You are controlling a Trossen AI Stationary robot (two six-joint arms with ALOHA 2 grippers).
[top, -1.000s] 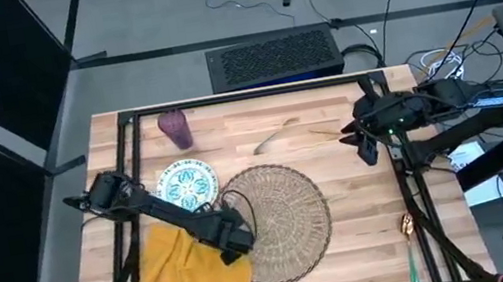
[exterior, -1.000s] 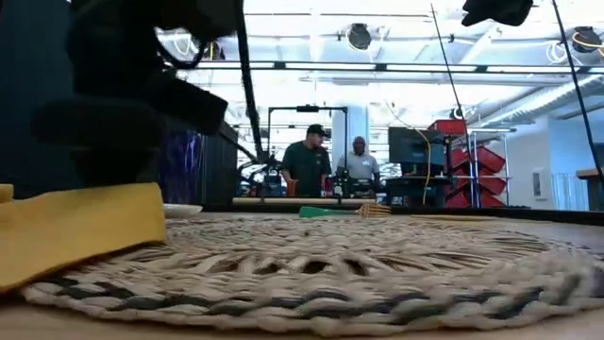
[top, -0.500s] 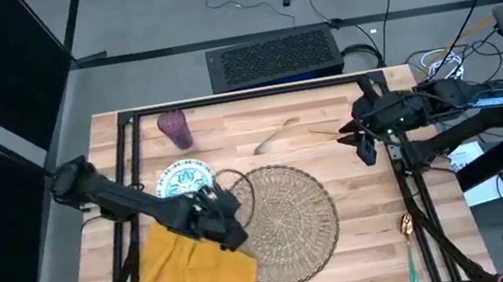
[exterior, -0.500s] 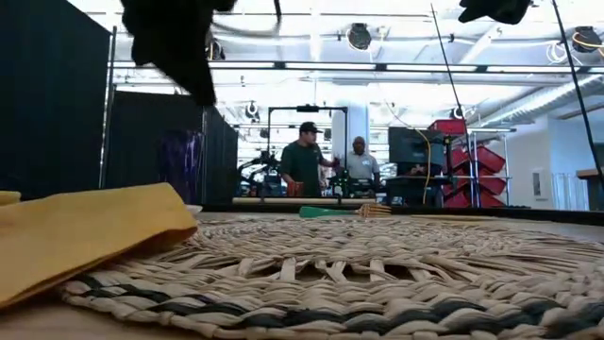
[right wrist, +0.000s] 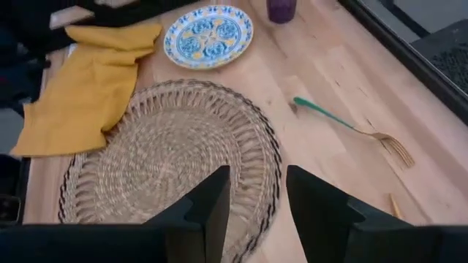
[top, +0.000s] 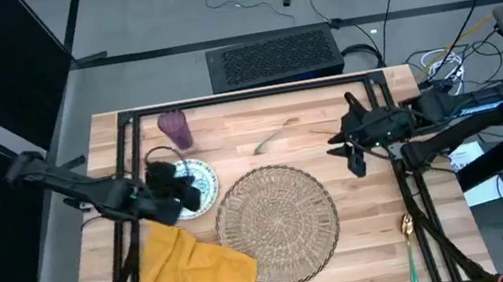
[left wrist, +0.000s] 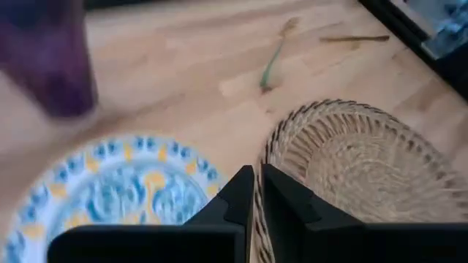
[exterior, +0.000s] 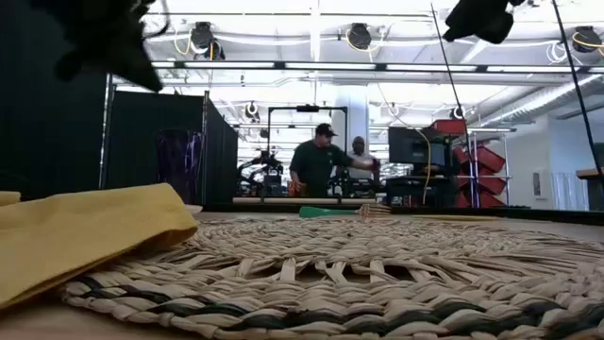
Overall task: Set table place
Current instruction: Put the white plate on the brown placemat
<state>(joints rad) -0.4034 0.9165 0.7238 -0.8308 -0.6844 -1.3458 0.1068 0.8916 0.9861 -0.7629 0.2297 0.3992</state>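
The round woven mat (top: 275,223) lies in the middle of the table (top: 342,198). The yellow napkin (top: 192,277) rests at its near left, one corner over the mat's rim (exterior: 142,222). The blue-patterned plate (top: 201,181) sits left of the mat, with the purple tumbler (top: 175,128) beyond it. My left gripper (top: 183,187) hovers shut above the plate (left wrist: 110,197), touching nothing. A teal-handled fork (right wrist: 344,124) lies beyond the mat. My right gripper (top: 353,153) hangs open above the table, right of the mat (right wrist: 168,153).
A teal-handled gold spoon (top: 408,243) lies at the near right, beside the black frame rail. A thin gold piece (top: 326,132) lies next to the fork (top: 277,139). People stand in the room beyond the table's far edge (exterior: 326,165).
My left gripper has risen from the mat's left rim beside the napkin and swung toward the table's far left; it now hangs over the plate. My right gripper has shifted a little toward the mat.
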